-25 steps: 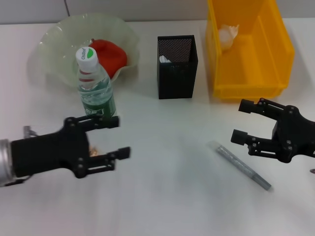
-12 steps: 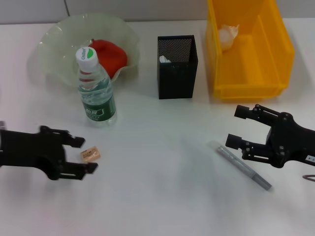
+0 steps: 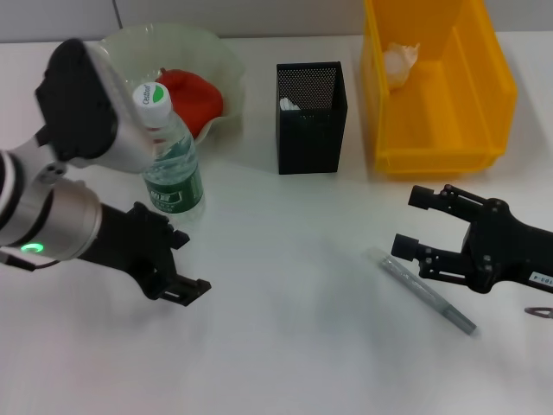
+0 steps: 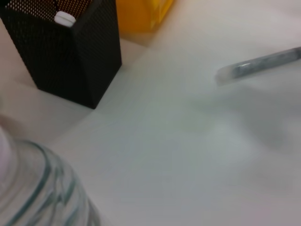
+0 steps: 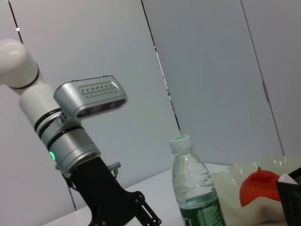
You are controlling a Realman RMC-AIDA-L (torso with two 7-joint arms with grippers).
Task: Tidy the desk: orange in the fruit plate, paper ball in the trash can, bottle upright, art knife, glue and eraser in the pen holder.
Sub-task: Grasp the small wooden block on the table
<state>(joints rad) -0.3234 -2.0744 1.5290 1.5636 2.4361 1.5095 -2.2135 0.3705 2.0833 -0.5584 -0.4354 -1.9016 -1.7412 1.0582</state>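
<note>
My left gripper (image 3: 186, 262) is open and points down at the table in front of the upright bottle (image 3: 168, 156). The eraser is hidden there. The grey art knife (image 3: 429, 291) lies at the front right, and my open right gripper (image 3: 408, 221) hovers well above the table near its far end. The orange (image 3: 190, 95) rests in the pale green fruit plate (image 3: 104, 60). The paper ball (image 3: 399, 62) lies in the yellow trash can (image 3: 484, 95). A white-capped item (image 3: 288, 104) stands inside the black mesh pen holder (image 3: 311, 130). The left wrist view shows the pen holder (image 4: 66, 56), knife (image 4: 258, 63) and bottle (image 4: 37, 188).
The bottle stands very close behind my left arm (image 3: 69, 216). The right wrist view looks across at the bottle (image 5: 193, 188), the left arm (image 5: 70, 136) and the orange (image 5: 258, 188). A loop of my right arm's cable shows at the right edge.
My left arm has swung down and to the right, its gripper now over the spot where the tan eraser lay, covering it. The right gripper has barely shifted.
</note>
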